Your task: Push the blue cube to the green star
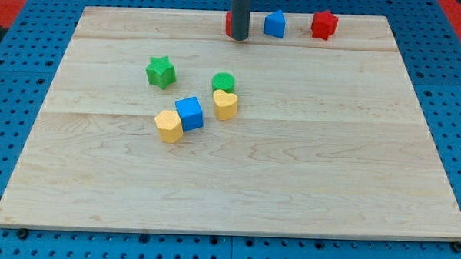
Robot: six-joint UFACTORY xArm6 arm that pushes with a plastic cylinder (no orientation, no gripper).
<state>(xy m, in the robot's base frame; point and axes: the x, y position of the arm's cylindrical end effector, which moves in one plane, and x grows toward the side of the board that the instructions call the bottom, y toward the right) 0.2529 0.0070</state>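
Observation:
The blue cube (189, 113) sits left of the board's middle, touching a yellow hexagonal block (168, 126) at its lower left. The green star (161, 71) lies up and to the left of the cube, a short gap away. My tip (239, 37) is at the view's top, near the board's far edge, well above and to the right of the cube. The rod hides most of a red block (229, 23) behind it.
A green round block (224, 82) sits above a yellow heart-shaped block (225, 104), just right of the cube. A blue block (274, 24) and a red star (323, 24) stand along the top edge. The wooden board (290, 170) rests on a blue pegboard.

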